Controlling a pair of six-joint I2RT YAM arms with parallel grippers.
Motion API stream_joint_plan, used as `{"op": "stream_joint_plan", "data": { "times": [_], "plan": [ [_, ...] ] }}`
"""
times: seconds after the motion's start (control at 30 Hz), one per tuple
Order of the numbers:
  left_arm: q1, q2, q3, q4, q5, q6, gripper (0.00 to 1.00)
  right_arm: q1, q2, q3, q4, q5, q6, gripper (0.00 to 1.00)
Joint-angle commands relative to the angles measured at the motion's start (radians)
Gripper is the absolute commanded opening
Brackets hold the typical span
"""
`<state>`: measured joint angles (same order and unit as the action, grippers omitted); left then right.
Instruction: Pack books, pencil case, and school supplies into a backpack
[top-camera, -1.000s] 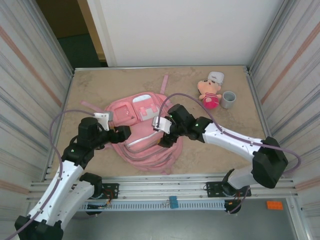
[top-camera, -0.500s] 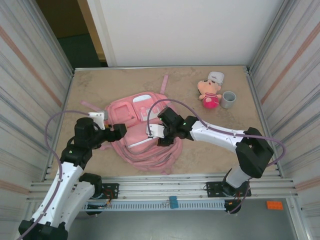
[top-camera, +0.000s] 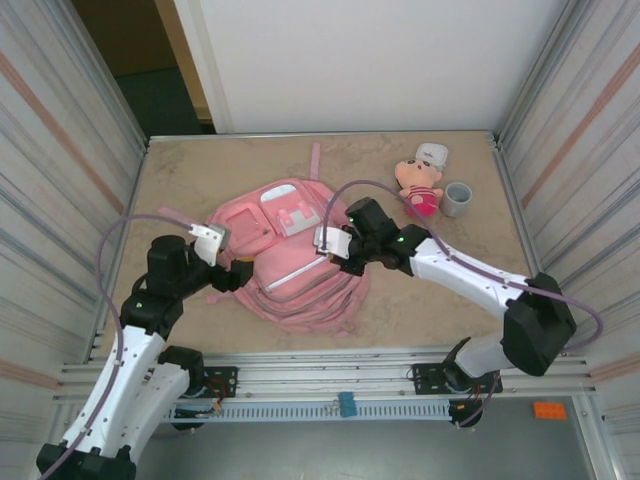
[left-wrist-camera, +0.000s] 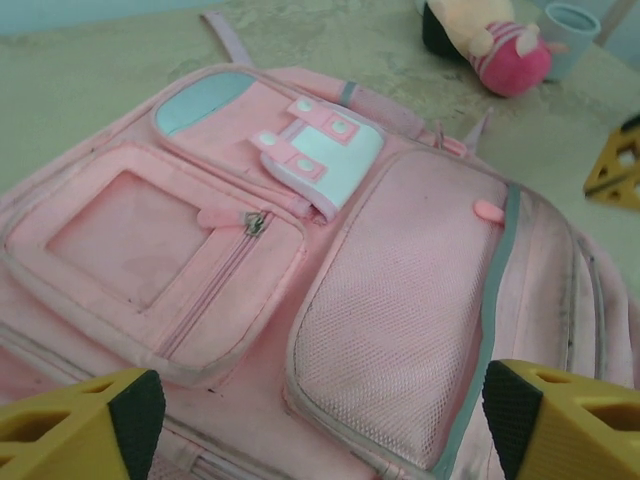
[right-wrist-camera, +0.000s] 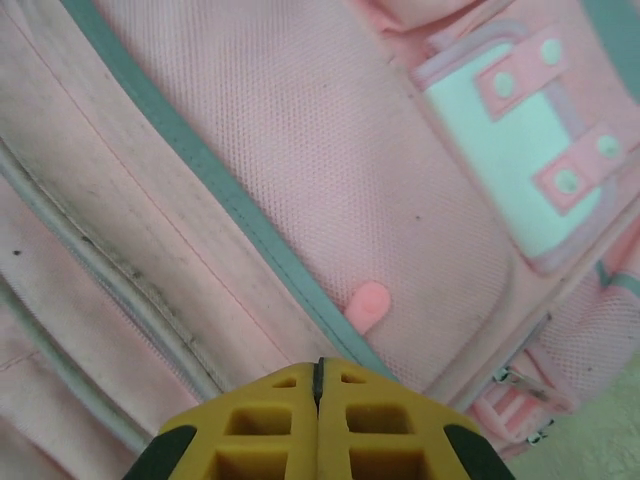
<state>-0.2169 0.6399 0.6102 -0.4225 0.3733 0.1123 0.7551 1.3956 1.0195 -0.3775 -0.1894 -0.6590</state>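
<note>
The pink backpack (top-camera: 290, 265) lies front-up on the table, its mesh pocket (left-wrist-camera: 400, 300) and white buckle flap (left-wrist-camera: 325, 150) facing up. At its left edge my left gripper (top-camera: 232, 275) hovers high with both yellow fingers spread wide (left-wrist-camera: 320, 430) and nothing between them. My right gripper (top-camera: 347, 260) sits at the backpack's right side. Its fingertips (right-wrist-camera: 320, 365) are pressed together over the teal trim, just below a pink zipper tab (right-wrist-camera: 368, 305). Whether fabric is pinched under them is hidden. The books, pencil case and school supplies are out of view.
A pink plush doll (top-camera: 418, 185) and a grey cup (top-camera: 457, 198) stand at the back right of the table. Metal walls close in both sides. A loose pink strap (top-camera: 315, 160) points toward the back edge.
My right gripper has shut and moved right and back. The backpack has shifted and turned with it, its strap swinging left. The left gripper has stayed open, drawn slightly back.
</note>
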Motion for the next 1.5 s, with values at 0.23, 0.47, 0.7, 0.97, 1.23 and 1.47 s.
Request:
{"op": "stream_joint_plan", "data": {
  "times": [0.23,0.47,0.7,0.97,1.23,1.47],
  "plan": [
    [0.007,0.093,0.083,-0.166,0.237,0.527,0.83,-0.060,-0.078,-0.033,0.005,-0.143,0.045,0.00],
    [-0.033,0.186,0.084,-0.179,0.237,0.632,0.81,-0.095,-0.085,-0.045,-0.027,-0.244,0.001,0.00],
    [-0.095,0.282,0.092,-0.190,0.154,0.660,0.82,-0.118,-0.072,-0.028,-0.063,-0.281,-0.014,0.00],
    [-0.095,0.306,0.089,-0.265,-0.030,0.749,0.81,-0.021,-0.049,-0.071,0.003,-0.244,-0.070,0.38],
    [-0.107,0.392,0.091,-0.299,-0.079,0.817,0.76,-0.002,0.009,-0.057,0.044,-0.264,-0.059,0.46],
    [-0.154,0.462,0.057,-0.212,-0.140,0.816,0.71,0.004,0.009,-0.091,0.100,-0.250,-0.019,0.53]
  ]
}}
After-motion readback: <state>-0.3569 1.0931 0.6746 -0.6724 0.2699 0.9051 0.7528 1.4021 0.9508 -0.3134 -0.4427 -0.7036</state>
